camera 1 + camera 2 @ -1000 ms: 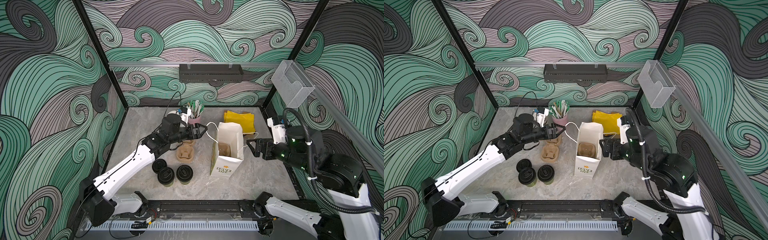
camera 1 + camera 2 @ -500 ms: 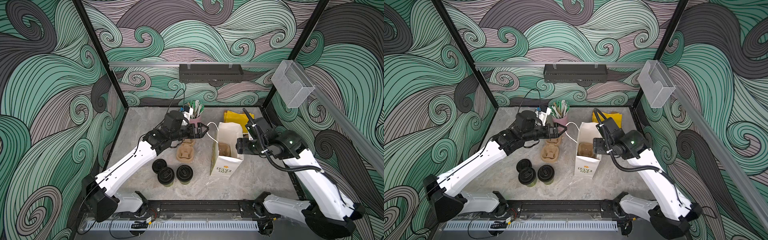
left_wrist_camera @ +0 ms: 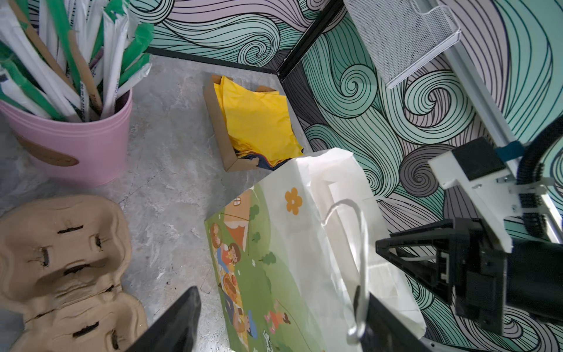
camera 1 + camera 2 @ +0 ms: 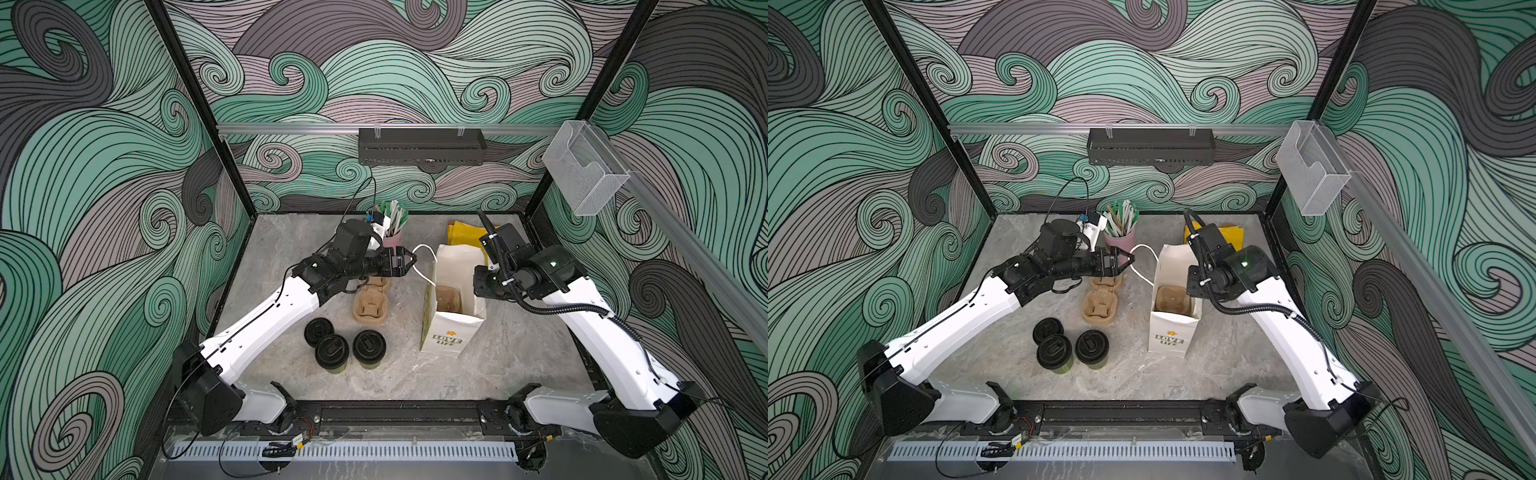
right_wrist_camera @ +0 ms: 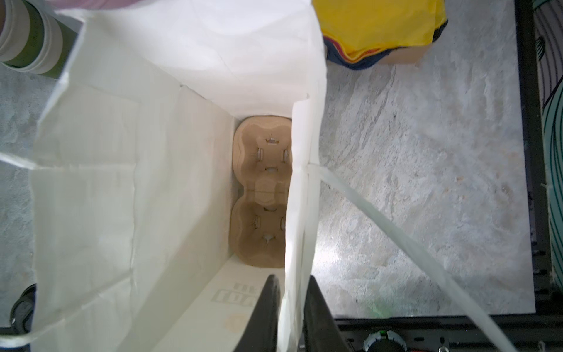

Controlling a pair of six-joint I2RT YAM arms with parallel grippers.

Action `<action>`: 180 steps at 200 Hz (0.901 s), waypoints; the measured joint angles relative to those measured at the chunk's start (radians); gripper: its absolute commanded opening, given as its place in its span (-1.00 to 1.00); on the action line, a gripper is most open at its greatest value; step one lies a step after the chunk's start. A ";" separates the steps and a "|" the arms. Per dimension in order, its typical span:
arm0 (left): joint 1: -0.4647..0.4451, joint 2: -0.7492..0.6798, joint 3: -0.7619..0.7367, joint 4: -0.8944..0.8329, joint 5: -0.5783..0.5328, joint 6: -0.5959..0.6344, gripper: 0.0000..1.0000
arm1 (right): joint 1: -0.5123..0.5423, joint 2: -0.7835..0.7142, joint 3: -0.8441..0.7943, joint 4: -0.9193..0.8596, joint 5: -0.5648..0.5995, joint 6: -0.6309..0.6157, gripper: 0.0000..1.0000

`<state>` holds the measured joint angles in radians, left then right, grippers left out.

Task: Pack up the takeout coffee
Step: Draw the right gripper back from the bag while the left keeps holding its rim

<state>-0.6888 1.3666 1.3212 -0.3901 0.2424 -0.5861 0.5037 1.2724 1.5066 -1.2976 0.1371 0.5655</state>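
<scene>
Near the front edge of the worktop [image 4: 519, 353], left of its middle, one coffee cup [image 4: 331, 352] and a second coffee cup [image 4: 369, 348] stand upright and just beside each other, both wearing black lids. A third black lid [image 4: 318, 331] sits just behind them; I cannot tell what is under it.

Right of the middle stands a white paper bag [image 4: 446, 332], mouth open, with a brown pulp carrier [image 5: 262, 195] lying flat on its bottom. The right gripper [image 5: 291, 283] is pinched onto the bag's right wall at the rim, one finger inside and one outside. The left gripper [image 4: 411, 262] hangs at the bag's left side with its jaws wide apart. The bag's white handle loop [image 4: 422, 249] runs between them and lies against one finger, gripped by neither.

Spare carriers [image 4: 370, 305] rest under the left arm. A pink cup of straws [image 4: 392, 239] stands toward the back edge, and yellow napkins [image 3: 256, 122] lie in the back right corner.
</scene>
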 measured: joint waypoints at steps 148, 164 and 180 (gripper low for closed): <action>0.067 0.147 0.098 -0.050 0.149 -0.045 -0.68 | -0.009 0.050 0.007 0.105 -0.079 -0.081 -0.98; 0.074 0.155 0.121 -0.042 0.172 -0.045 -0.91 | -0.011 0.058 0.013 0.120 -0.078 -0.087 -0.99; 0.078 0.156 0.133 -0.028 0.191 -0.052 -1.00 | -0.016 0.074 0.024 0.143 -0.078 -0.096 -1.00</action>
<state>-0.6106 1.5227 1.4544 -0.4183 0.4335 -0.6384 0.4873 1.3460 1.5303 -1.1542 0.0593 0.4694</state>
